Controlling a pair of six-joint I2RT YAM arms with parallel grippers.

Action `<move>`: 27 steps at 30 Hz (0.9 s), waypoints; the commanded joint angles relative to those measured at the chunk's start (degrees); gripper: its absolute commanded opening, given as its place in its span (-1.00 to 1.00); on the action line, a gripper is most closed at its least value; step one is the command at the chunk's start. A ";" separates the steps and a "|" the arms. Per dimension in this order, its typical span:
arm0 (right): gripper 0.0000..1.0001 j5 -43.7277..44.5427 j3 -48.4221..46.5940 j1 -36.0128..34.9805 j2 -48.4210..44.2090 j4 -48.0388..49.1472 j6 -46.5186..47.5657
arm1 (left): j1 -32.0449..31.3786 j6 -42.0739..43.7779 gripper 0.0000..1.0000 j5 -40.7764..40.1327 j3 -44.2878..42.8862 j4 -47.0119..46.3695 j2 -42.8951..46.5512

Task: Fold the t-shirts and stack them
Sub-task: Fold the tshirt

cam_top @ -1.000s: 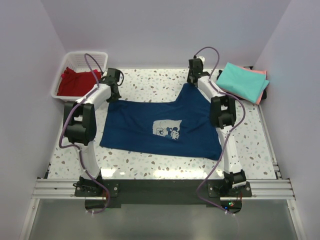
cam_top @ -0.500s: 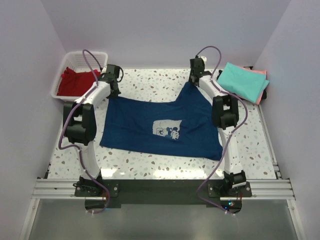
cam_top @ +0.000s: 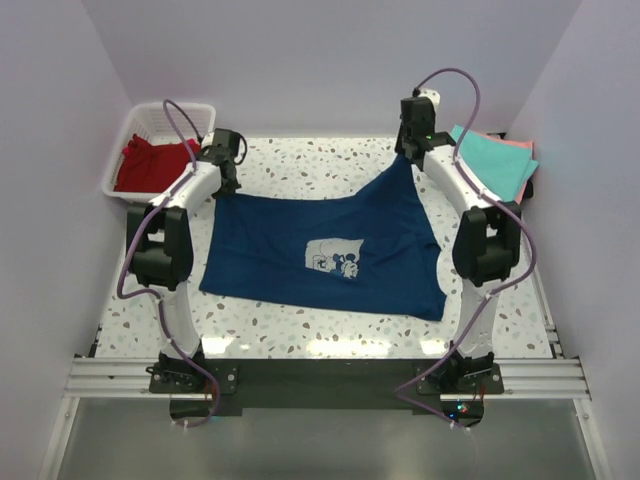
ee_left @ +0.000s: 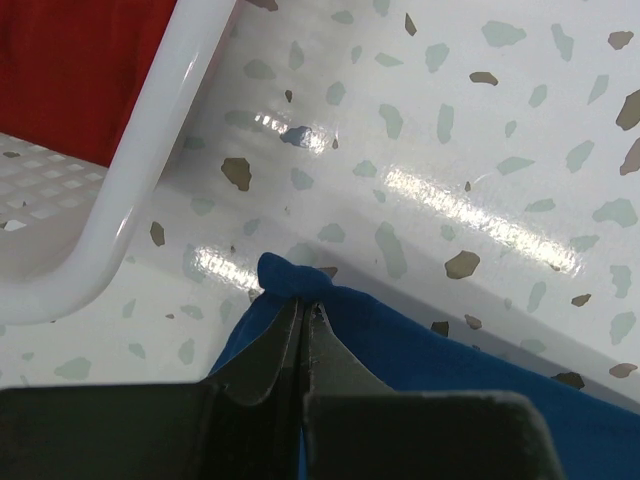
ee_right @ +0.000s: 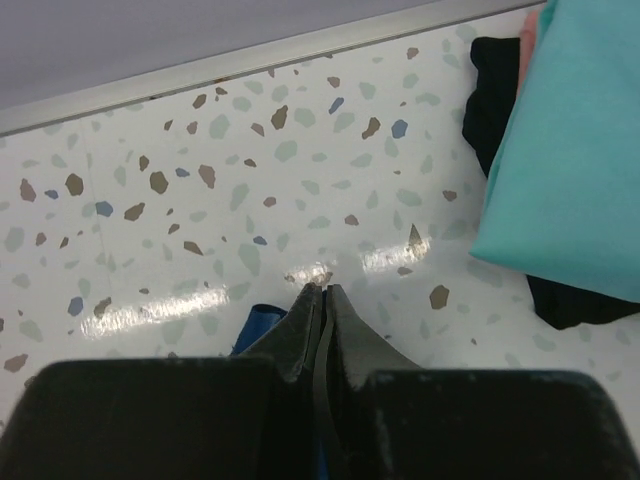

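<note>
A navy blue t-shirt (cam_top: 320, 250) with a pale square mouse print lies spread on the speckled table. My left gripper (cam_top: 226, 180) is shut on its far left corner; the left wrist view shows a bunch of blue cloth (ee_left: 295, 282) pinched at the fingertips. My right gripper (cam_top: 408, 152) is shut on the far right corner, lifted off the table, with blue cloth (ee_right: 255, 328) beside the closed fingers. A folded teal t-shirt (cam_top: 485, 163) lies on a salmon-pink one (cam_top: 522, 186) at the back right. A red t-shirt (cam_top: 148, 163) fills the white basket.
The white basket (cam_top: 152, 112) stands at the back left, its rim (ee_left: 150, 140) close to my left gripper. In the right wrist view, something black (ee_right: 490, 90) lies under the teal stack (ee_right: 575, 150). Walls close in the table on three sides.
The right gripper closed on the shirt's far right corner, then moved right and back toward the teal stack, pulling the corner up and outward. The left gripper stayed put.
</note>
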State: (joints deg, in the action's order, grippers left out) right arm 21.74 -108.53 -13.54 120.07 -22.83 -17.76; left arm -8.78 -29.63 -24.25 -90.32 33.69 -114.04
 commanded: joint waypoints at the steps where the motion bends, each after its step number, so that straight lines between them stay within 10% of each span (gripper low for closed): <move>1: -1.00 1.21 7.08 0.09 -8.00 -1.42 -0.52 | -0.19 -2.45 -1.00 -2.03 -2.31 1.11 -0.57; 27: -1.00 -8.55 41.19 -0.08 -40.17 -13.02 -7.73 | -0.19 -6.23 -1.00 -3.43 6.73 3.83 6.28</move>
State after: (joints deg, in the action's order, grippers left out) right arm 15.68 -70.46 -13.54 82.91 -32.73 -23.35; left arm -8.78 -33.93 -26.30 -84.93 37.01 -112.55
